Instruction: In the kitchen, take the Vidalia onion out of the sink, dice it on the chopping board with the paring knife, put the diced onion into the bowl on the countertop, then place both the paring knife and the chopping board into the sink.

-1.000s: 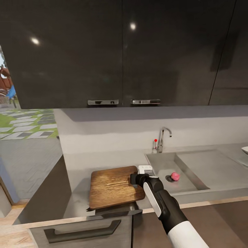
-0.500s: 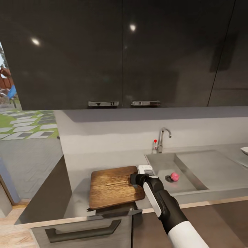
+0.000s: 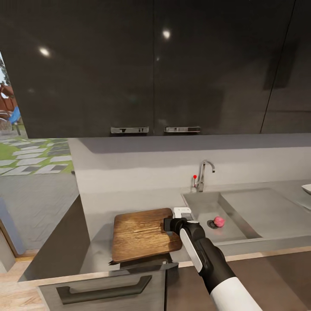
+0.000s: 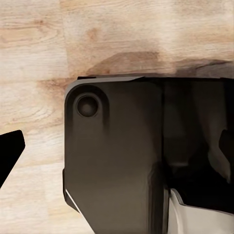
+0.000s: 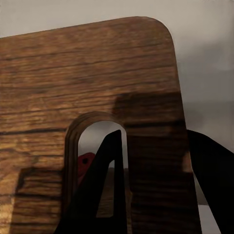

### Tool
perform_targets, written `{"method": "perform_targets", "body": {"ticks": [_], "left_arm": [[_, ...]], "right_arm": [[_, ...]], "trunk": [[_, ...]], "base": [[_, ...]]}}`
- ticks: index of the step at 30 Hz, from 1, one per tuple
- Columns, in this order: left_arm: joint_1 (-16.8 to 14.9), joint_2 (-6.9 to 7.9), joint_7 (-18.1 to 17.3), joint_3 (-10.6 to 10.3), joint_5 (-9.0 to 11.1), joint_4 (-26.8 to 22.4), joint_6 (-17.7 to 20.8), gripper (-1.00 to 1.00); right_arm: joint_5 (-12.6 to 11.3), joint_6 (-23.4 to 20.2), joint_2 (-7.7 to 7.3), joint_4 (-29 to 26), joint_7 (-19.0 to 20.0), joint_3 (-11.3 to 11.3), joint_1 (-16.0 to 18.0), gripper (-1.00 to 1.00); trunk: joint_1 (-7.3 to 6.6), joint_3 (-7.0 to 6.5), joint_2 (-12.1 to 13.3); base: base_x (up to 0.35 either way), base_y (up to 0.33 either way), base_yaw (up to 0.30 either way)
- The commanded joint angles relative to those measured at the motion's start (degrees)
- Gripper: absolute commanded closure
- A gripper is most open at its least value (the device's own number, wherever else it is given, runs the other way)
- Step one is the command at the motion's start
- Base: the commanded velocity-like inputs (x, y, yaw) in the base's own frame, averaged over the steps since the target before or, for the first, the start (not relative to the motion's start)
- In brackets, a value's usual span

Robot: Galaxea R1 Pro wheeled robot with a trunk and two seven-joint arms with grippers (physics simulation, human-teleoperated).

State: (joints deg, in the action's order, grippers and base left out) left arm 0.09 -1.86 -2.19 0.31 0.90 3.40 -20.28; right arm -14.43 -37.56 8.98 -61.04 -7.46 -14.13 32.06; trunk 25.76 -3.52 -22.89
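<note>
Head view: onion [image 3: 219,221] in sink [image 3: 242,211]

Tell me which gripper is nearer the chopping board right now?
Right. The right gripper is at the chopping board, at its edge nearest the sink, one finger through the handle slot. The left wrist view looks at wood floor and robot body, away from the board.

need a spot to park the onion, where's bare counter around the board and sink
Free: the grey strip behind the chopping board up to the backsplash, and the flat ledge right of the sink basin. Crowded: the board's right edge, where the right gripper sits.
</note>
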Motion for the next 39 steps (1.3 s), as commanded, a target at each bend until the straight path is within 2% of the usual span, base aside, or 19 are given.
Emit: {"method": "perform_targets", "body": {"ticks": [1, 10, 24, 33, 39], "left_arm": [[-0.01, -0.01, -0.18, 0.04, 0.10, 0.12, -0.29, -1.00], [-0.02, -0.03, -0.18, 0.04, 0.13, 0.12, -0.29, -1.00], [-0.02, 0.01, -0.18, 0.03, 0.11, 0.03, -0.33, -1.00], [-0.01, 0.01, -0.18, 0.13, 0.16, 0.03, -0.29, -1.00], [0.00, 0.01, -0.18, 0.06, 0.16, 0.06, -0.29, -1.00]], "right_arm": [[-0.66, -0.15, -0.02, -0.05, -0.54, -0.09, 0.02, 1.00], [-0.69, -0.15, -0.02, -0.05, -0.53, -0.04, 0.02, 1.00], [-0.69, -0.15, -0.02, -0.05, -0.54, -0.02, 0.02, 1.00], [-0.69, -0.15, -0.02, -0.05, -0.54, -0.03, 0.02, 1.00], [-0.72, -0.15, -0.02, -0.05, -0.54, -0.04, 0.02, 1.00]], "trunk": [[0.02, 0.00, -0.03], [0.02, 0.06, -0.03], [0.02, 1.14, -0.03], [0.02, 1.45, -0.03], [0.02, 1.45, -0.03]], "base": [[0.000, 0.000, 0.000], [0.000, 0.000, 0.000], [0.004, 0.000, 0.000], [0.222, 0.091, 0.000], [0.065, 0.030, 0.000]]}}
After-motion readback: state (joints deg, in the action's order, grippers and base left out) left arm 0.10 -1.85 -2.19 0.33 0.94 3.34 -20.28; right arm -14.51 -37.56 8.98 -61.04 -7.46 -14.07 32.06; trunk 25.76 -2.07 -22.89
